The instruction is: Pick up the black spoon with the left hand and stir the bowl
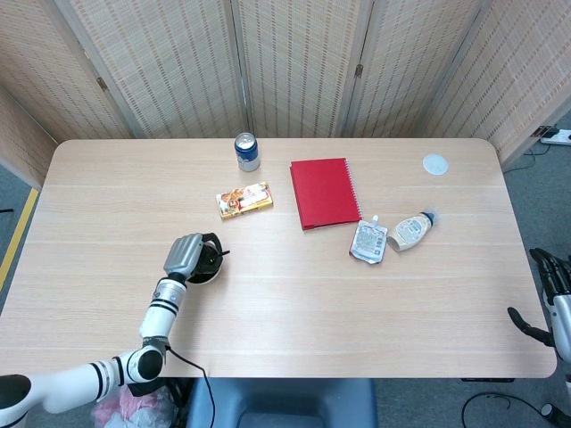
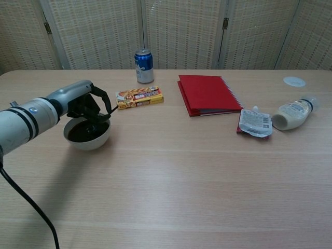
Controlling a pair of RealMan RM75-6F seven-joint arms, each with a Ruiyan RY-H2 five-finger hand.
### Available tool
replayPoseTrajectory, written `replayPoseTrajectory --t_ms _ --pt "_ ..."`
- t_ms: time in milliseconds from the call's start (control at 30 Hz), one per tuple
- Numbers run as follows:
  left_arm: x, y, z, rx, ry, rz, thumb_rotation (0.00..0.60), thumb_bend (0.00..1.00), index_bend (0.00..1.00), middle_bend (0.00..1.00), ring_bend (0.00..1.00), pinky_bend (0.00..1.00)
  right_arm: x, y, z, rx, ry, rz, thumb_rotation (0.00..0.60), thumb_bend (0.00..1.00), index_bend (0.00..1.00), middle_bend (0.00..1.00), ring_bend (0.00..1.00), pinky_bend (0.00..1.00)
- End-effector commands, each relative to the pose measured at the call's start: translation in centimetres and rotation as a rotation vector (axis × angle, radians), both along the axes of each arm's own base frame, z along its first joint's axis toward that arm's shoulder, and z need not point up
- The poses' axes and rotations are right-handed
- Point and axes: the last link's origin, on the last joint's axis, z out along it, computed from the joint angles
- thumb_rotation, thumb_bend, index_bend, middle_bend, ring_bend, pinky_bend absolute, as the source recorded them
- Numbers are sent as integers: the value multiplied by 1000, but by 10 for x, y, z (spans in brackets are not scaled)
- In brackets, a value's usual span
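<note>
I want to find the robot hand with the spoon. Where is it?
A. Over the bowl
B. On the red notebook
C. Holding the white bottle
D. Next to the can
A. The left robot hand is right over the bowl, holding the spoon over the dark stuff inside, far from the notebook, can and bottle.

snack box (image 2: 139, 97) beyond bowl (image 2: 87, 135), open tabletop (image 2: 197, 176) nearer

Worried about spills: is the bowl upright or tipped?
Upright. In the chest view the bowl sits flat on the table, rim level, dark inside, with the left hand over it.
</note>
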Motion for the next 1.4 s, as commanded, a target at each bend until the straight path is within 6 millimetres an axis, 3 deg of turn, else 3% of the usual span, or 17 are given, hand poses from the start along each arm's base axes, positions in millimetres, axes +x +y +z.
replayPoseTrajectory --t_ms 33,400,733,1033,1400 --pt "-6 2 1 8 10 17 600 485 685 1000 943 1000 0 0 0 -1 0 -1 600 139 0 110 145 76" --pt "-20 -9 14 -10 37 20 600 485 684 999 943 1000 1 0 -2 2 -1 4 600 138 0 110 145 76" --pt "-5 -20 6 -63 33 -28 600 485 683 999 943 1000 0 5 0 -6 -6 1 600 139 0 110 145 76" --pt "8 -5 -4 -60 34 -27 600 485 681 1000 943 1000 -3 11 2 -21 -13 -9 600 138 0 110 147 76" --pt "-8 6 7 -16 54 22 600 485 682 999 943 1000 -4 10 1 -20 -15 -10 600 138 0 110 147 76"
